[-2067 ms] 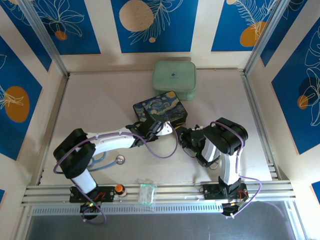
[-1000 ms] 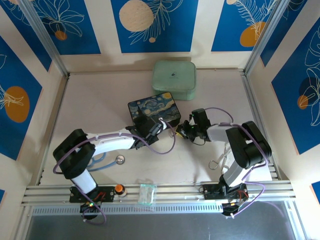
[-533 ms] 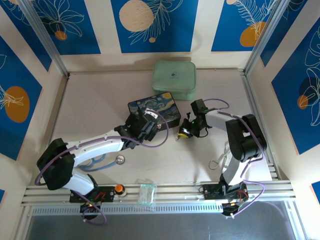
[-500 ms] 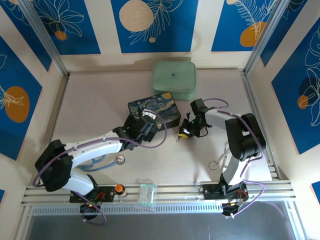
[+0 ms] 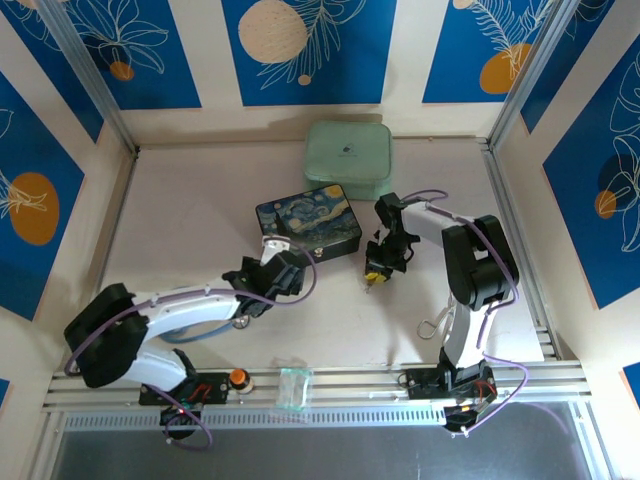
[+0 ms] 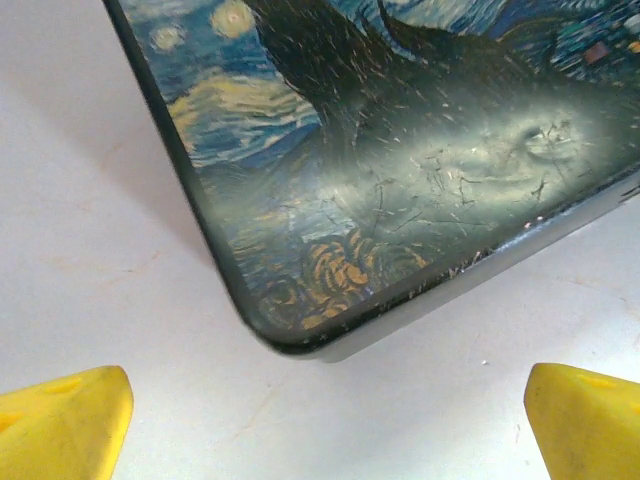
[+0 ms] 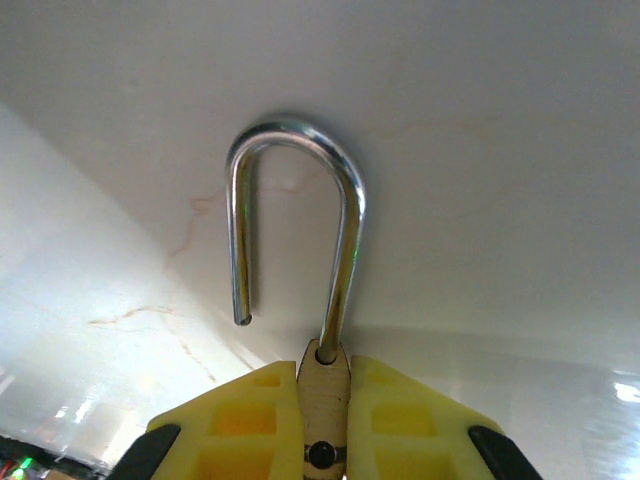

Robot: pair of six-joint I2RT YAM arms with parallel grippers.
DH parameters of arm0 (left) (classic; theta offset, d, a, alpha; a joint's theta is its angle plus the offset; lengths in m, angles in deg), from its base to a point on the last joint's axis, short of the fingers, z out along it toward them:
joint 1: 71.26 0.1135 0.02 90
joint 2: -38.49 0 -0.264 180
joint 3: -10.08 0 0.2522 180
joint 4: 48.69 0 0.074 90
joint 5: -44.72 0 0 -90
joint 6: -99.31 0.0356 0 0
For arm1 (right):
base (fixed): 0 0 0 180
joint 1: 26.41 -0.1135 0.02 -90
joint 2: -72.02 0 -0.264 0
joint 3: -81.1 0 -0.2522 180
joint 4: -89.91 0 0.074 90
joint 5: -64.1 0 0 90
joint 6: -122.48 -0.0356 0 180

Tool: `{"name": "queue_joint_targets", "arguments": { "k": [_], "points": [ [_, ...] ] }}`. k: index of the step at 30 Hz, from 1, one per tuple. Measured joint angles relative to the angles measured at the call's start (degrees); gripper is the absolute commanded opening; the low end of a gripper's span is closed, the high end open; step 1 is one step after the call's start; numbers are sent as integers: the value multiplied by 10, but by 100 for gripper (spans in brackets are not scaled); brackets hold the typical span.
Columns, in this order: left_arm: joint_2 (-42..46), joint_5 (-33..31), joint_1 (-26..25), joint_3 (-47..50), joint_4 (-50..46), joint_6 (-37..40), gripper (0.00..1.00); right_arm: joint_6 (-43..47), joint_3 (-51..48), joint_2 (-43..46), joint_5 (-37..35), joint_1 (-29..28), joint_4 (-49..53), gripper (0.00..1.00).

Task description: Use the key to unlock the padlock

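My right gripper (image 7: 325, 378) is shut on the small brass padlock (image 7: 325, 395), whose body is squeezed edge-on between the yellow fingers (image 7: 262, 412). Its silver shackle (image 7: 346, 215) sticks out ahead with one leg seated in the body and the other hanging free. From above, the right gripper (image 5: 376, 270) sits just right of the painted tin box (image 5: 312, 222), tip pointing down at the table. My left gripper (image 6: 325, 430) is open with nothing between its yellow fingertips (image 6: 62, 420), facing the tin's near corner (image 6: 300, 330). It is seen from above, the left gripper (image 5: 281, 268), at the tin's front-left. The key is out of view.
A mint-green case (image 5: 348, 158) stands behind the tin. A round silver knob (image 5: 240, 320) lies under the left arm. An orange button (image 5: 239, 378) and a small clear bag (image 5: 295, 386) rest on the front rail. White table (image 5: 180, 220) extends to the left and back.
The left gripper has drawn back toward the front-left, away from the tin and the padlock. The right arm has swung round, keeping the padlock beside the tin's right end.
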Motion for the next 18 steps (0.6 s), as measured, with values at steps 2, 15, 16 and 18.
{"name": "queue_joint_targets", "arguments": {
  "k": [2, 15, 16, 18],
  "points": [
    [-16, -11, 0, 0, 3, -20, 99, 6, 2, 0, -12, 7, 16, 6],
    [-64, -20, 79, 0, 67, -38, 99, 46, 13, -1, -124, 46, 63, 33],
    [-64, -18, 85, 0, 68, -38, 99, 48, 13, -1, -126, 49, 63, 35],
    [-64, -11, 100, 0, 70, -37, 99, 53, 13, -1, -135, 54, 64, 40]
  ]
}}
